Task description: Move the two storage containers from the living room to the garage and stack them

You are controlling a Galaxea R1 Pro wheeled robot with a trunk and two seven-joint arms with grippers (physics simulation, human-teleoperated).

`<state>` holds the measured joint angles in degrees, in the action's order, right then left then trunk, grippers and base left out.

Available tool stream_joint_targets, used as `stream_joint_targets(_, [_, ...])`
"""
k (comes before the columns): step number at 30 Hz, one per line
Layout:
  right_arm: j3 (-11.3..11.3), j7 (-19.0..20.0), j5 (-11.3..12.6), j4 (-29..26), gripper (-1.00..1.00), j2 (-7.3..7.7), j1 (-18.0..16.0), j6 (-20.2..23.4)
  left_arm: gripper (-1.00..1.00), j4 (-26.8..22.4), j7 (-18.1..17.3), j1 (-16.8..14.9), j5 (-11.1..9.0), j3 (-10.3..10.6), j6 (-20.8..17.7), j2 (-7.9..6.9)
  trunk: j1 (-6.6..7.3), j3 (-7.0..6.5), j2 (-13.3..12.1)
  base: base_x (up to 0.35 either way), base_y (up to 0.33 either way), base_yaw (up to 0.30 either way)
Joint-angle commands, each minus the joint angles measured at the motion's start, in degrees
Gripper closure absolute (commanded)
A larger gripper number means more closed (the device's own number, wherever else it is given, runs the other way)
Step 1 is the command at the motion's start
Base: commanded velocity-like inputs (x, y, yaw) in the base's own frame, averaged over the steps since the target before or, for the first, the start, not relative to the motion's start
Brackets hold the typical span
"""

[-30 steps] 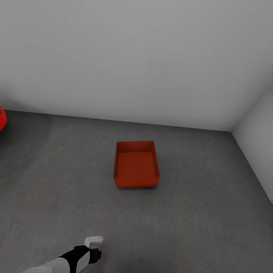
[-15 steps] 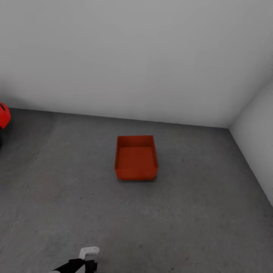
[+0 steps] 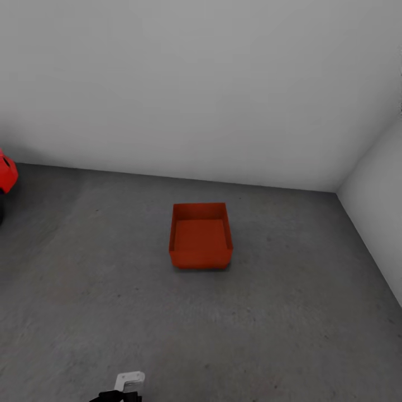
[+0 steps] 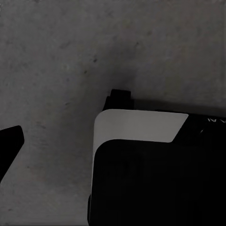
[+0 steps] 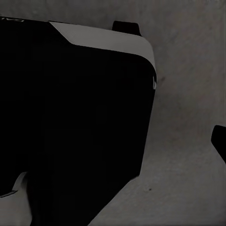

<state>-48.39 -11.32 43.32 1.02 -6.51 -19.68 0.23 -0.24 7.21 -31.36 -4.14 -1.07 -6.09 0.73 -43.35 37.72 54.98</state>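
Here, one storage container (image 3: 200, 236) is seen on the garage floor (image 3: 279, 335).
Both pincers are parted.

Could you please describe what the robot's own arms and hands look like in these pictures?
In the head view, the left arm shows a small white bracket-like end piece above black parts. In the left wrist view, a dark finger shows beside a black robot body with a white panel. The right wrist view shows a similar black, white-edged body and a dark finger.
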Motion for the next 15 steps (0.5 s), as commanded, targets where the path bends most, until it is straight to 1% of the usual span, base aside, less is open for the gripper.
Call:
stream_joint_targets(1, [-0.5,-0.1,0.4,0.1,-1.0,-0.05,0.0,0.0,-1.0,0.0,0.2,0.0,-0.4,-0.1,-0.2,0.01,0.0,-0.05,0.0,0.0,0.0,0.0])
stream_joint_targets(4, [-0.5,-0.1,0.4,0.1,-1.0,-0.22,0.8,-0.1,-1.0,0.0,0.2,0.0,-0.4,0.0,-0.2,0.09,0.0,-0.32,0.0,0.0,0.0,0.0])
stream_joint_targets(11, [-0.5,-0.1,0.4,0.1,-1.0,-0.25,1.2,-0.3,-1.0,0.0,0.2,0.6,-0.4,0.0,-0.2,0.07,0.0,-0.94,0.0,0.0,0.0,0.0])
stream_joint_targets(14, [-0.5,-0.1,0.4,0.1,-1.0,-0.35,2.3,-2.1,-1.0,0.0,0.2,2.1,-0.5,-0.1,-0.2,0.04,0.0,-1.21,0.0,0.0,0.0,0.0])
stream_joint_targets(15, [-0.5,-0.1,0.4,0.1,-1.0,-0.46,3.1,-3.5,-1.0,0.0,0.1,3.6,-0.5,-0.1,-0.1,-0.27,0.0,-1.3,0.0,0.0,0.0,0.0])
